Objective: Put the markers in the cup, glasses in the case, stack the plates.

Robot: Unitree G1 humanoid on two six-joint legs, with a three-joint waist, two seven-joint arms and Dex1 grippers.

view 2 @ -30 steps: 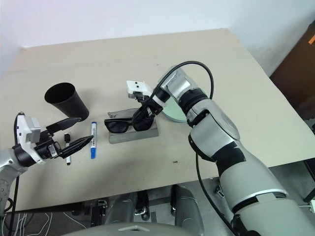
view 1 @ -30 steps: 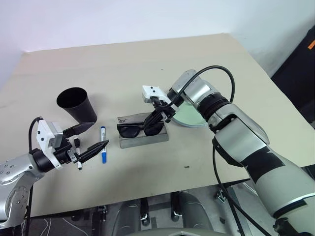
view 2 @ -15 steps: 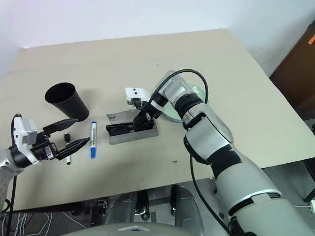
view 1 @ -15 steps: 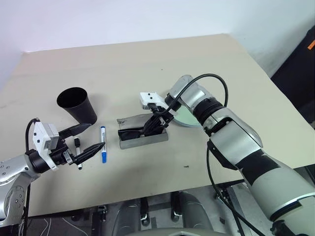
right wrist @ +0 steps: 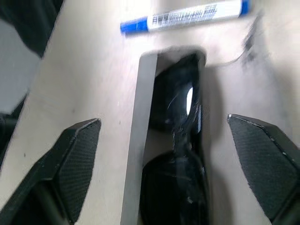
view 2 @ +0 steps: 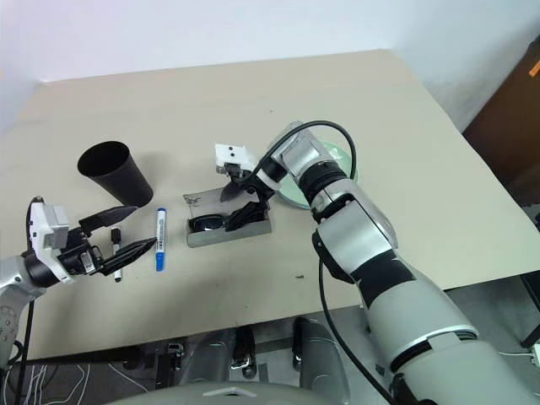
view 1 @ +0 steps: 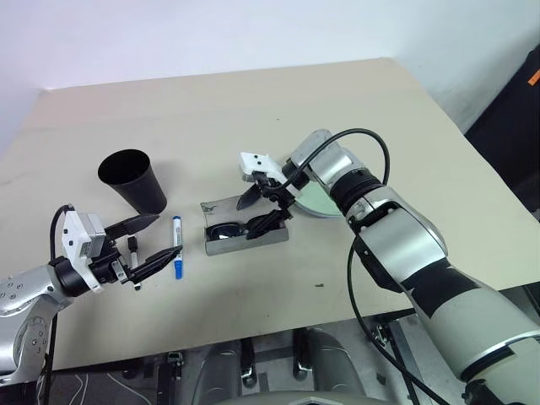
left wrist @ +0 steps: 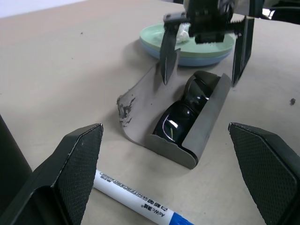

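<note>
Sunglasses (view 1: 228,229) now lie in the case (view 1: 246,235) (lid up); right pincer (view 1: 261,208) has just released them, left pincer (view 1: 150,242) spread empty.

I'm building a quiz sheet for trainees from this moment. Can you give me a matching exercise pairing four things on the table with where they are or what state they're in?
Things:
1. glasses
2. blue-capped marker
3. right hand
4. plates

States:
A. stacked, white tissue on top
B. open above the case
C. lying inside the case
D. flat on the table, beside the cup

Pairs: 1-C, 2-D, 3-B, 4-A
</note>
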